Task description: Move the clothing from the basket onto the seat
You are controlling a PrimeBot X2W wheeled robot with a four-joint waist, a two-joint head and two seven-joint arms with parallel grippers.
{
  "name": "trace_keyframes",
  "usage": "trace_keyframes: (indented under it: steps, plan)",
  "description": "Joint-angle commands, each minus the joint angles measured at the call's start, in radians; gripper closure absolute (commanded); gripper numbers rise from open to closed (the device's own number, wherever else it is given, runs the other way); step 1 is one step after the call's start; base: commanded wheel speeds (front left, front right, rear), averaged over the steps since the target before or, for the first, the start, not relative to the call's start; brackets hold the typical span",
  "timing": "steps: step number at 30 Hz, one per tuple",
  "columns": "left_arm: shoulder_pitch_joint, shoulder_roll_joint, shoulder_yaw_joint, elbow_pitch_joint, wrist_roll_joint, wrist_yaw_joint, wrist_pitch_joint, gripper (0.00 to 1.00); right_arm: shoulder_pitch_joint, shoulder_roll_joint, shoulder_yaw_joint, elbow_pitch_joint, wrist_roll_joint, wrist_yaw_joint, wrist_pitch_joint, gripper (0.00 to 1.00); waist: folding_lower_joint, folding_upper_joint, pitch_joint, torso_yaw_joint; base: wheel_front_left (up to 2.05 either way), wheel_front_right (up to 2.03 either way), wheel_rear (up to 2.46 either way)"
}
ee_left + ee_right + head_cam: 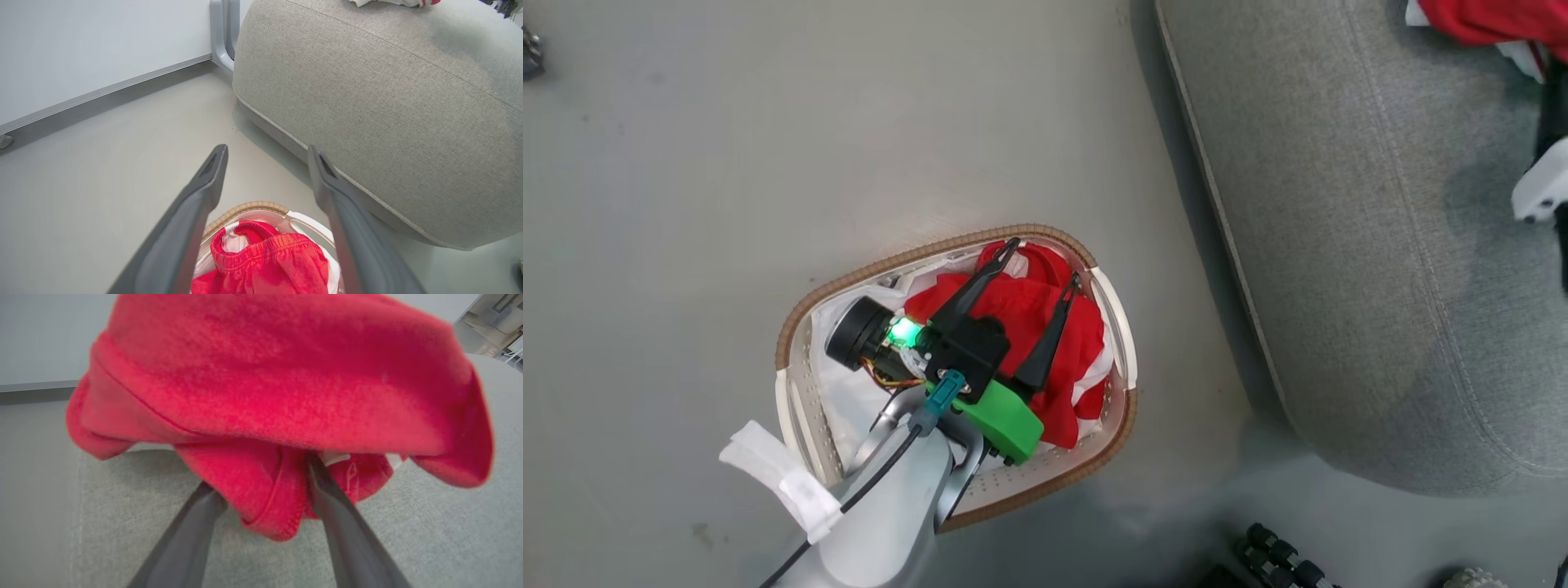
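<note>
Closest in, the left gripper (1045, 261) (267, 151) hangs over the basket (947, 245) (245, 206). Its fingers are spread wide & grip nothing, tips aimed toward approx 1 o'clock in the head view. Under it a red garment (1086, 351) (269, 261) lies bunched in the basket on the white liner (841, 392) (a gathered elastic hem shows in the left wrist view). Whether the fingers touch the cloth, I can't tell. The basket sits on the pale floor (768, 163).

At the basket's 3 o'clock, near it w/ a strip of floor between, is the big grey seat (1380, 245) (388, 102) (122, 498), its stitched seam running along the edge.

Farther off, toward 1 o'clock in the head view, the other red garment (1478, 20) (286, 375) lies heaped on the seat top (a bit of white trim peeks out). The right gripper (261, 482) is at that heap. Its fingers stand well apart, released rather than clenched, w/ a hemmed fold hanging between them and the tips tucked under the cloth.
</note>
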State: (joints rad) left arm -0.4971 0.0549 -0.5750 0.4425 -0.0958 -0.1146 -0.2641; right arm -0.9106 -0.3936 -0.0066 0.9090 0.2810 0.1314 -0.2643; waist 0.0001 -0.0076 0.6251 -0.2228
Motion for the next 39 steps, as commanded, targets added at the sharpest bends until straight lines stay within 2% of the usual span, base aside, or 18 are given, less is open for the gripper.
trace_keyframes:
  steps: [1, 6, 13, 24, 32, 39]
  plan:
    - [0.023, 0.003, 0.009, 0.006, -0.003, 0.003, -0.001, 0.0, 0.047, 0.003, -0.004, -0.012, -0.008, -0.001, 0.0, 0.0, -0.0001, 0.0076, -0.062, -0.021, 0.0, 0.0, 0.0]
    - [0.066, 0.001, 0.03, 0.017, -0.011, 0.011, -0.001, 0.0, 0.153, 0.019, -0.016, -0.077, -0.015, -0.001, 0.0, 0.0, -0.0001, 0.0076, -0.149, -0.025, 0.0, 0.0, 0.0]
    - [0.141, 0.0, 0.069, 0.011, -0.008, 0.037, -0.001, 0.0, 0.322, 0.064, 0.021, -0.249, -0.011, -0.001, 0.0, 0.0, -0.0001, 0.0076, -0.272, -0.012, 0.0, 0.0, 0.0]
    - [0.231, -0.002, 0.188, 0.01, -0.034, 0.098, -0.001, 0.0, 0.492, 0.157, 0.094, -0.474, -0.006, -0.001, 0.0, 0.0, -0.0001, 0.0076, -0.397, 0.068, 0.0, 0.0, 0.0]
    - [0.286, -0.003, 0.309, -0.006, -0.032, 0.135, -0.001, 0.0, 0.571, 0.225, 0.098, -0.535, -0.032, -0.001, 0.0, 0.0, -0.0001, 0.0076, -0.464, 0.146, 0.0, 0.0, 0.0]
    - [0.351, -0.003, 0.401, -0.039, -0.014, 0.141, -0.001, 0.0, 0.636, 0.265, 0.076, -0.553, -0.055, -0.001, 0.0, 0.0, -0.0001, 0.0076, -0.505, 0.198, 0.0, 0.0, 0.0]
